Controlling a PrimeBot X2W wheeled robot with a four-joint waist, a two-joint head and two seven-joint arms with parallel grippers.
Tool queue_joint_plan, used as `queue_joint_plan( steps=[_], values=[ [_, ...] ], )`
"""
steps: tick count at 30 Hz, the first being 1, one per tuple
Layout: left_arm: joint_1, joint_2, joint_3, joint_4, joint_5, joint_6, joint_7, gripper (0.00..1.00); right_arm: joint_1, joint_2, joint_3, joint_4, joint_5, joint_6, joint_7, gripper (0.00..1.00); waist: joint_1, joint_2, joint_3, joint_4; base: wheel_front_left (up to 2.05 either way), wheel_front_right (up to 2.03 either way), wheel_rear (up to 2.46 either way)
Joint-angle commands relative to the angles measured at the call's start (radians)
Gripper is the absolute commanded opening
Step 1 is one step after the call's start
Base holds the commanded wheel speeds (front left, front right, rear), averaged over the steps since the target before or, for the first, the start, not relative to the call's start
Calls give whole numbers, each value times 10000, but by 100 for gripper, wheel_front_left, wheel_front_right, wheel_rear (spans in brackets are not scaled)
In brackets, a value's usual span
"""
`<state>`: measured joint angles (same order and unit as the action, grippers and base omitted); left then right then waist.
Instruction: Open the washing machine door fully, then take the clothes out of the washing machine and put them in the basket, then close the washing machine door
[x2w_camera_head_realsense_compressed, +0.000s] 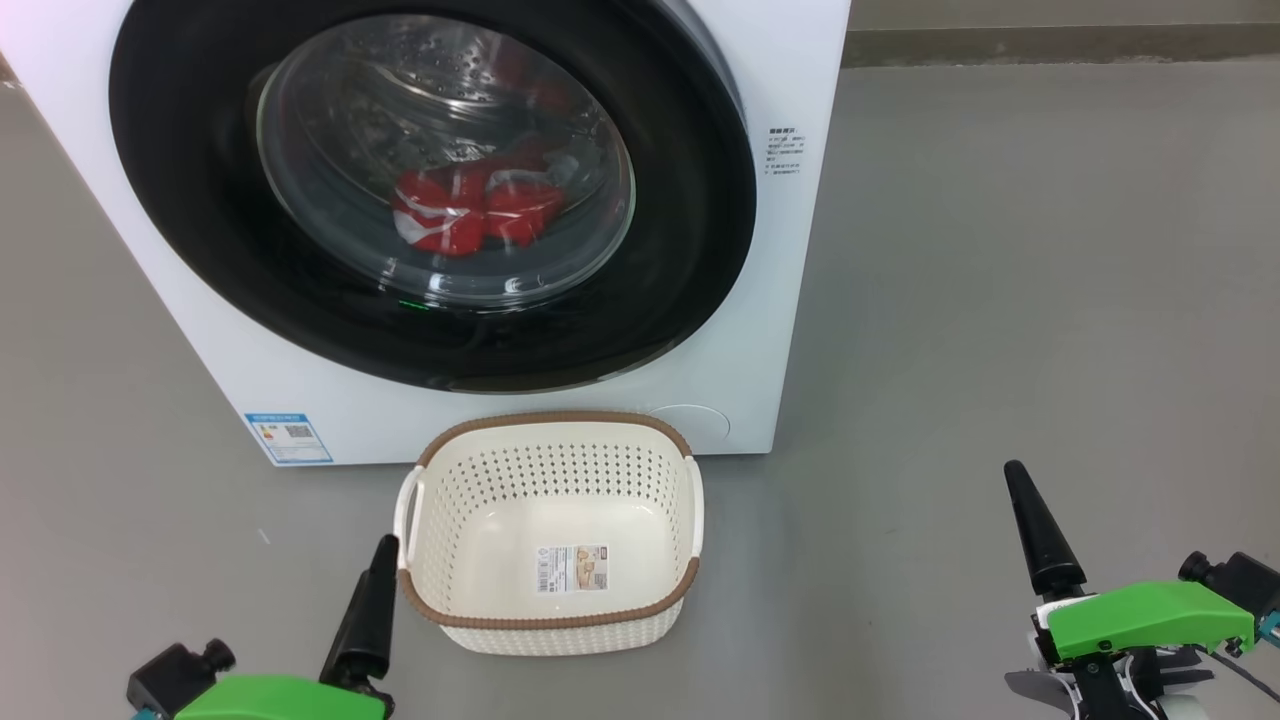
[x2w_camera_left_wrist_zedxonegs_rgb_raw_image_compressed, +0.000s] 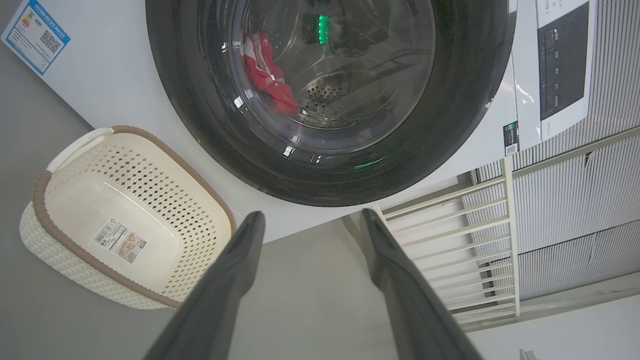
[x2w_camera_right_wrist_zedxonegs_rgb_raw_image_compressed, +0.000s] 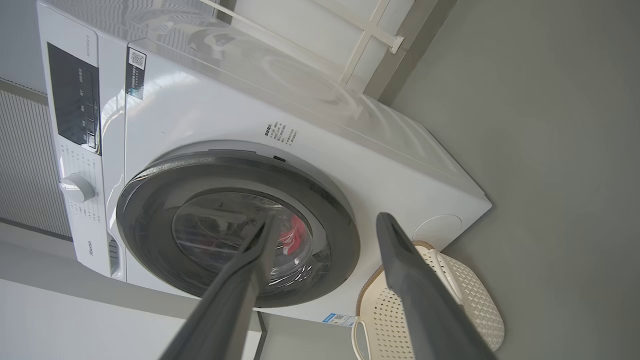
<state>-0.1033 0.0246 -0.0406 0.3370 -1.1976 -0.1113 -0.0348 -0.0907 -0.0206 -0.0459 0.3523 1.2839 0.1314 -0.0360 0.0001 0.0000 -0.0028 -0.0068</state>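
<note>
Progress: nothing is done yet; opening, unloading and closing all remain.
Washing machine door (x2w_camera_head_realsense_compressed: 180, 200): it looks shut against the washing machine (x2w_camera_head_realsense_compressed: 790, 250), though the head view is too steep to rule out a slight gap at its right edge.
Door facing: its glass window points toward the near side, at the robot.
Clothes (x2w_camera_head_realsense_compressed: 470, 215): a red and white heap low in the drum, seen through the glass.
Basket (x2w_camera_head_realsense_compressed: 550, 620): empty, standing on the floor just in front of the machine, below the door.
Basket axis: its long side runs left to right, parallel to the machine's front, and its mouth faces up.
Left gripper (x2w_camera_left_wrist_zedxonegs_rgb_raw_image_compressed: 311, 215): fingers spread, holding nothing, near the basket's left near corner.
Right gripper (x2w_camera_right_wrist_zedxonegs_rgb_raw_image_compressed: 327, 220): fingers also spread and empty, well right of the basket.
Next, as a judgement: the door has to swing wide before anything else.
</note>
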Motion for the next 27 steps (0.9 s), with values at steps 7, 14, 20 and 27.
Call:
queue_joint_plan(
  steps=[7, 14, 20, 27],
  values=[
    [-601, 143, -24, -368, 1133, 236, -279, 100, -633, -128, 176, -272, -1037, -3, -273, 100, -1, 0, -13, -8, 0, 0, 0],
    [-711, 155, -193, -439, 2111, 422, -485, 100, -753, -146, 247, -297, -2033, -4, -479, 100, -1, 0, -57, -12, 0, 0, 0],
    [-822, 165, -321, -436, 2824, 534, -662, 100, -849, -161, 328, -325, -3018, -4, -656, 100, -1, 0, -93, -22, 0, 0, 0],
    [-979, 176, -459, -405, 3818, 701, -869, 100, -962, -178, 448, -364, -4168, -5, -861, 100, -1, 0, -114, -41, 0, 0, 0]
  ],
)
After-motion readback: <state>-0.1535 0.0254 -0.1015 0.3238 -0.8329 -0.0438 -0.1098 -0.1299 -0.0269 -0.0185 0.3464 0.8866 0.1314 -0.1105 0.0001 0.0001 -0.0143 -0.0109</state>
